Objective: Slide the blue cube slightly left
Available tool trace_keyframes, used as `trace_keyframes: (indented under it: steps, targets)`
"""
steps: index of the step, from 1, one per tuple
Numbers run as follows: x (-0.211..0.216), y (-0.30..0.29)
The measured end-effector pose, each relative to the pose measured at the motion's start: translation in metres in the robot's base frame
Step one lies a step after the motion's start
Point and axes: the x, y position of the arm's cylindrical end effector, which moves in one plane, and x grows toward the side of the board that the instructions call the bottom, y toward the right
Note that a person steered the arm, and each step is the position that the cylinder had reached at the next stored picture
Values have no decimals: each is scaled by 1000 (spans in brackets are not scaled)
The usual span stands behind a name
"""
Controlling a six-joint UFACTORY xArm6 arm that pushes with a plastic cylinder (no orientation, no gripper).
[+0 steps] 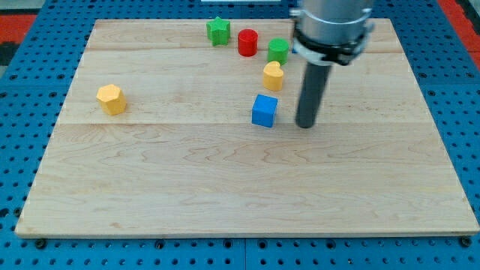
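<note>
The blue cube point(264, 110) sits on the wooden board point(225, 187), a little right of centre in the view. My tip point(305, 124) rests on the board just to the cube's right, a short gap apart, at about the same height in the view. The dark rod rises from it to the arm's grey body at the view's top right.
A yellow block point(273, 76) stands just above the blue cube. A green cylinder point(278, 50), a red cylinder point(247, 42) and a green star-shaped block point(218, 31) lie near the view's top. A yellow hexagonal block point(111, 98) sits at the left.
</note>
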Motion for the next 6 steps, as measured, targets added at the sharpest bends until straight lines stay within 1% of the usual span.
trace_keyframes:
  steps: [1, 2, 3, 4, 5, 6]
  targets:
    - [-7, -60]
    - [-13, -48]
    - [-31, -11]
    - [-38, -47]
    - [-28, -96]
    - [-27, -136]
